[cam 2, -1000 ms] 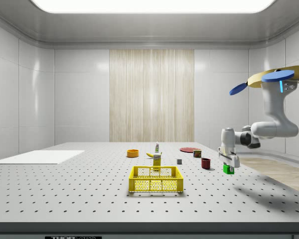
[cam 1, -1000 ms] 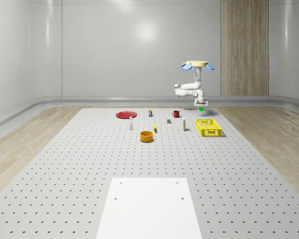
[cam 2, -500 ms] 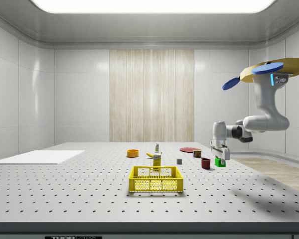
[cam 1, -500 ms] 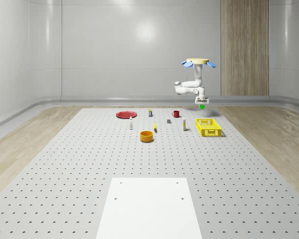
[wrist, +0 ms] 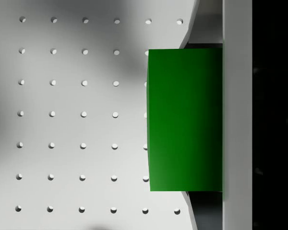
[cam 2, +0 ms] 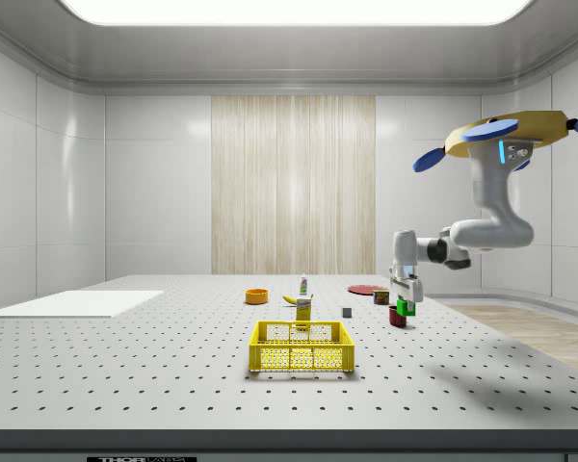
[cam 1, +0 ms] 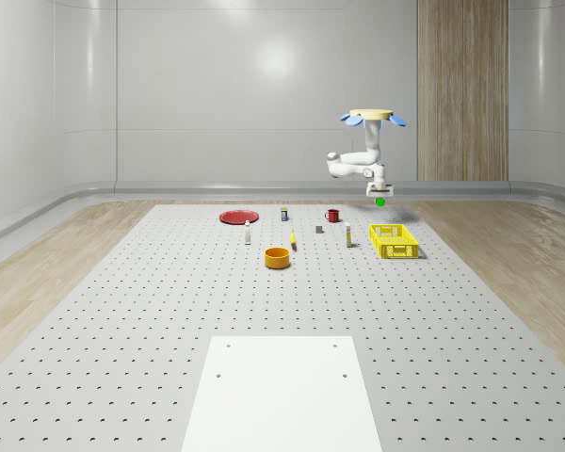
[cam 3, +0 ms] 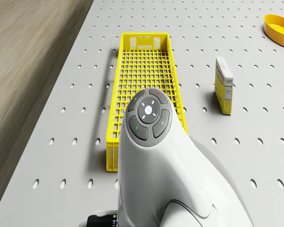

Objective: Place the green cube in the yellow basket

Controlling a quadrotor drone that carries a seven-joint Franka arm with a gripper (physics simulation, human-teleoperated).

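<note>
Above the far end of the table point(cam 1: 122, 311), in the whole-scene view, the drone point(cam 1: 373, 118) hovers with the green cube point(cam 1: 380, 201) hanging clear behind the yellow basket point(cam 1: 393, 241). From the side, the gripper point(cam 2: 403, 302) is clenched on it, well right of the basket – near the red mug point(cam 2: 397, 318). In the wrist view the cube looks rigid, flat-faced, probably light – opposite faces suit the pinch

A green cube point(wrist: 185, 120) sits close before the camera, its one side pressed flat against a pale finger point(wrist: 237, 115) of the gripper. Beyond it lies a grey table point(wrist: 67, 129) dotted with rows of small holes, partly shaded.
</note>
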